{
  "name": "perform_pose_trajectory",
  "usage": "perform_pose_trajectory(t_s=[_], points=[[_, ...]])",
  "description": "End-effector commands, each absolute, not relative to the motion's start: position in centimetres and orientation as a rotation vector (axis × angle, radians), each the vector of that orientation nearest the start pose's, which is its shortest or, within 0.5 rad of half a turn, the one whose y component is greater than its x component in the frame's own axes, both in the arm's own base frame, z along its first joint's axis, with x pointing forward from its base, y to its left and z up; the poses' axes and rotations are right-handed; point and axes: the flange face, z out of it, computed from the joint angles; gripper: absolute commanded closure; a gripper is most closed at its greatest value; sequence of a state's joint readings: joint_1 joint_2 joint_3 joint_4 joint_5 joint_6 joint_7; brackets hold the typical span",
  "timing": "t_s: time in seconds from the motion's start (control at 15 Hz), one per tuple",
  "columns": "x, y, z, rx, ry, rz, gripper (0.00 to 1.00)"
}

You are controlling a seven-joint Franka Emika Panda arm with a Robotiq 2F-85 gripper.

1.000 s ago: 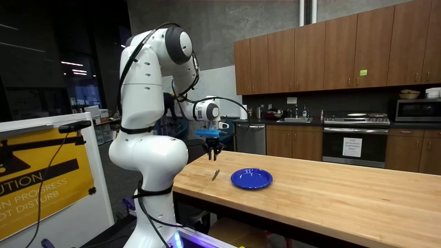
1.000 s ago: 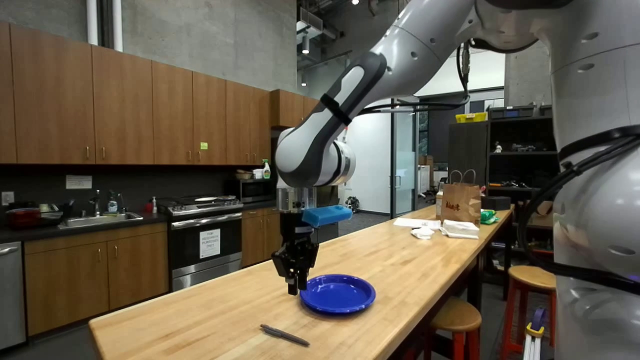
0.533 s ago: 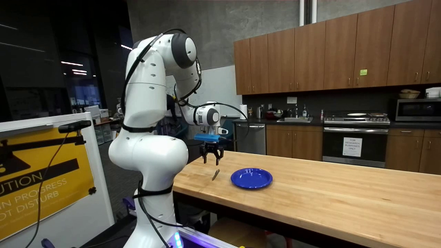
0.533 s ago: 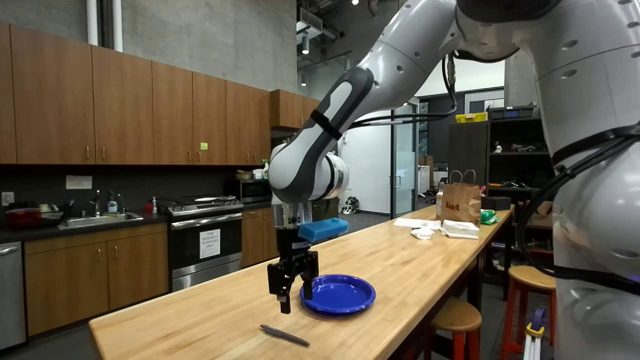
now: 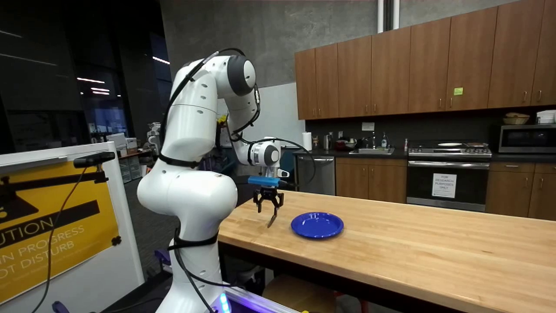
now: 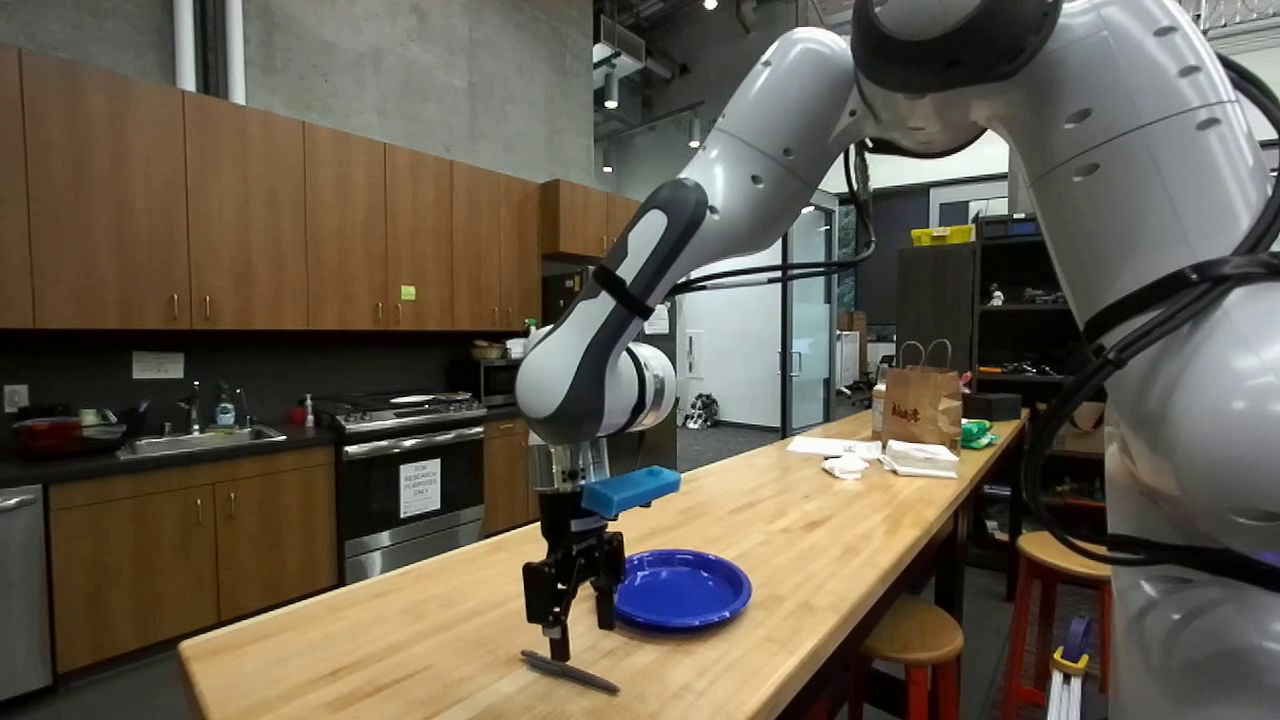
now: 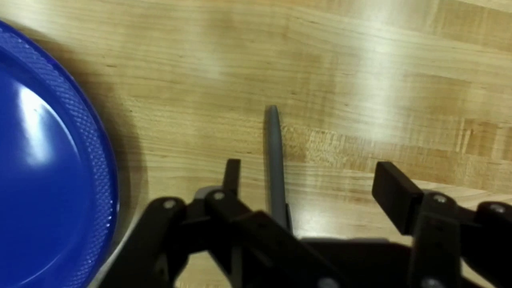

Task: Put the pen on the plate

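Note:
The dark grey pen [image 6: 585,676] [image 5: 271,222] lies flat on the wooden table beside the blue plate [image 6: 685,592] [image 5: 317,225]. My gripper [image 6: 582,638] [image 5: 267,211] points down just above the pen, jaws spread wide with nothing held. In the wrist view, the pen [image 7: 276,160] runs lengthwise through the gap of the gripper [image 7: 307,180], nearer the left finger; its lower end is hidden behind the gripper. The plate [image 7: 44,192] reaches in at the left edge there, apart from the fingers. Nothing rests on the plate.
The wooden tabletop [image 5: 417,243] carries pen and plate. Toward its far end stand a paper bag [image 6: 920,408], white napkins [image 6: 920,458] and a sheet of paper [image 6: 830,446]. Stools [image 6: 910,630] stand along one side of the table.
My gripper has opened from nearly closed to wide and has come down toward the pen. Pen and plate have stayed where they were.

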State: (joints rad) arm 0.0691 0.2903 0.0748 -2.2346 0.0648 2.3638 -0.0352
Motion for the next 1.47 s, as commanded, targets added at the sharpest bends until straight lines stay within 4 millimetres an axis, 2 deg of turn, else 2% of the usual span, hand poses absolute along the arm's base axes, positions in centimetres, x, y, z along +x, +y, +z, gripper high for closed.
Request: perform_pose_trajectory(t_s=[0.0, 0.07, 0.13, 0.33, 0.6, 0.87, 1.2, 1.4], points=[[53.1, 7.6, 22.5, -3.053, -0.216, 0.229, 0.31], [53.2, 7.5, 22.5, -3.052, -0.219, 0.225, 0.27], [53.2, 7.5, 22.5, -3.05, -0.225, 0.223, 0.11], [53.2, 7.5, 22.5, -3.048, -0.236, 0.214, 0.01], [53.3, 7.4, 22.4, -3.042, -0.254, 0.208, 0.0], [53.8, 6.8, 21.1, -3.013, -0.261, 0.29, 0.0], [53.2, 6.7, 21.0, -3.036, -0.241, 0.28, 0.0], [53.6, 7.1, 19.6, -3.029, -0.265, 0.315, 0.0]])
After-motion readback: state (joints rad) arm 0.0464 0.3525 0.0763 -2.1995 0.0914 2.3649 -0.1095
